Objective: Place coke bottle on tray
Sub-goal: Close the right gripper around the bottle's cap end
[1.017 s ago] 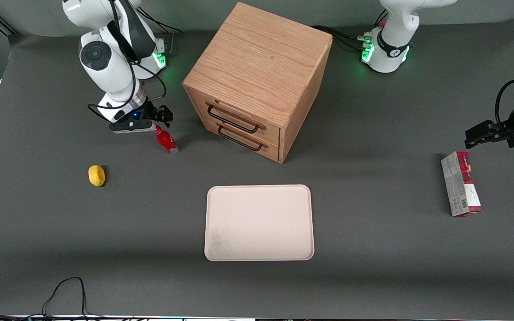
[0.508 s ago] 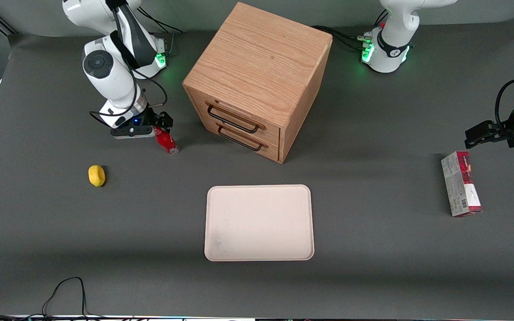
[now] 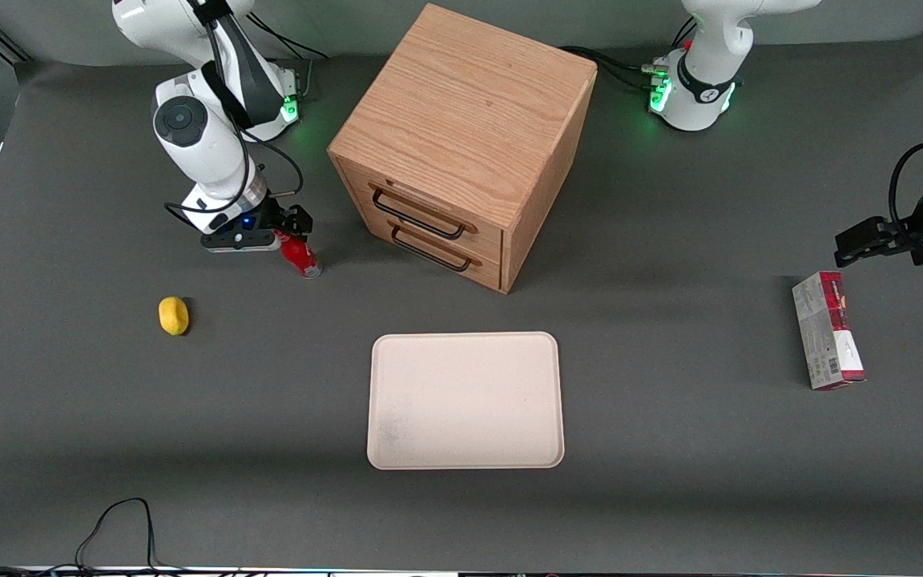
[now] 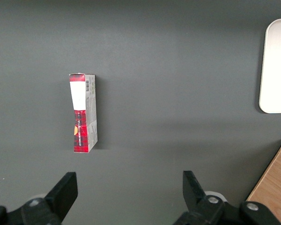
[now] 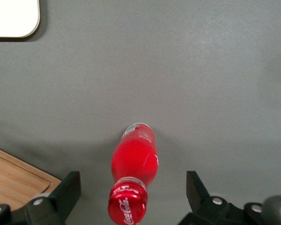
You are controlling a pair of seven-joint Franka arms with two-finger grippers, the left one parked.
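Dark grey tabletop point(image 3: 670, 497), matte and evenly lit, with pale wall along the edge farthest from the front camera. Standing upright on it, toward the working arm's end and nearer that wall edge than the camera edge: coke bottle point(image 3: 299, 255), red body, red cap with white script, clear base on the mat, seen from almost straight above in the wrist view point(image 5: 133, 180). Poised directly over the cap: end effector point(image 3: 286, 227), spread wide, one black finger point(image 5: 65, 194) on each side of the bottle and neither touching it, gap showing on both sides point(image 5: 129, 197). Just beside the bottle, toward the middle of the tabletop: wooden drawer cabinet point(image 3: 461, 144), turned at an angle, two drawers with dark wire handles facing the camera edge, both closed; one corner of its top visible from the wrist camera point(image 5: 16, 180). Nearer the front camera than the cabinet, about midway along the tabletop: tray point(image 3: 465, 399), cream, flat, rounded corners, well apart from the bottle; only a corner caught by the wrist view point(image 5: 14, 18). Nearer the front camera than the bottle, toward the working arm's end: small yellow lemon point(image 3: 174, 315). Toward the parked arm's end: red-and-grey carton point(image 3: 827, 329), lying flat point(image 4: 83, 113).
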